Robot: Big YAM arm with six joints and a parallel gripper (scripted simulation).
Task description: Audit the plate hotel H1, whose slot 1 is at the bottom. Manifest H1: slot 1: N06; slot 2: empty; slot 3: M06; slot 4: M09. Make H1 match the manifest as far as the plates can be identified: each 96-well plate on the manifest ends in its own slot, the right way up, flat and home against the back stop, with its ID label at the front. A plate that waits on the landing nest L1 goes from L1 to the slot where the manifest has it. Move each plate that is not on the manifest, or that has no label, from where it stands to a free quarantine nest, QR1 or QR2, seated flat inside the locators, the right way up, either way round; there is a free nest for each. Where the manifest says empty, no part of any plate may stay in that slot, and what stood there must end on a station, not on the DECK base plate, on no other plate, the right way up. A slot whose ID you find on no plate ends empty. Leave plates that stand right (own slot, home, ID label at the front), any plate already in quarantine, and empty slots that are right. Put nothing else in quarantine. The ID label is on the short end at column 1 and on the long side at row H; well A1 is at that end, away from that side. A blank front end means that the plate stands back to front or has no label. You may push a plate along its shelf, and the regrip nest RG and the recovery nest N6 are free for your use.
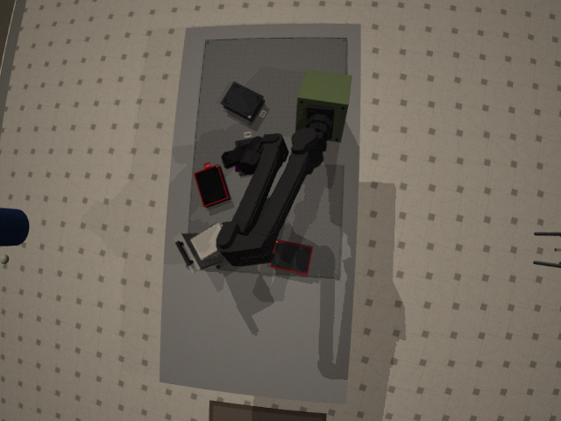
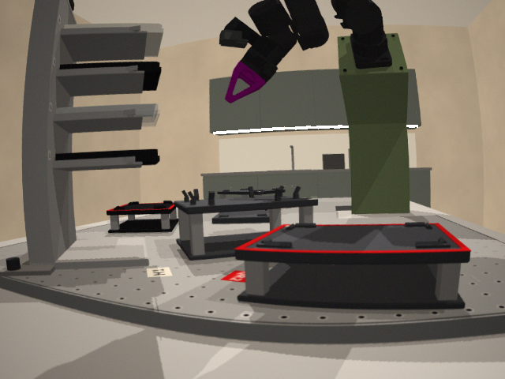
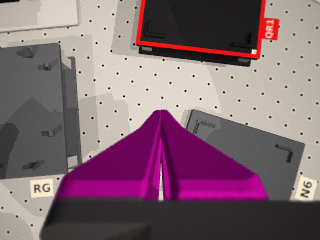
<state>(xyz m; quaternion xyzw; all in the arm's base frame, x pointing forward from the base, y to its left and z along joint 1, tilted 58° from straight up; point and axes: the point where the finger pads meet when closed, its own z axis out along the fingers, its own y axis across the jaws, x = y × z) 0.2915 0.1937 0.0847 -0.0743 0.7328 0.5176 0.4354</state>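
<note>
1. Plate hotel H1 [image 2: 43, 163] at left of exterior view: four shelves, stiff frame, nothing to grasp there, only slide along.
2. Quarantine nest [image 2: 452, 243], red-rimmed, near the camera in exterior view, bare; second red-rimmed nest QR1 [image 3: 200, 46] in wrist view, bare too.
3. Nests RG [image 3: 30, 100] and N6 [image 3: 260, 150] below the wrist, both free.
4. Dark plates in H1: one on the lowest shelf [image 2: 122, 155], one on the third shelf up [image 2: 134, 71], both jutting past the shelf fronts. Labels unreadable from here, so IDs unknown.
5. Likely rigid moulded plastic, light, smooth-sided, prone to slip or tilt if pinched off-centre. Best taken across the short width at mid-length, or nudged at the front end to push home.
6. Gripper [image 2: 234, 96] high above the deck, purple fingers pressed together, nothing between them.
</note>
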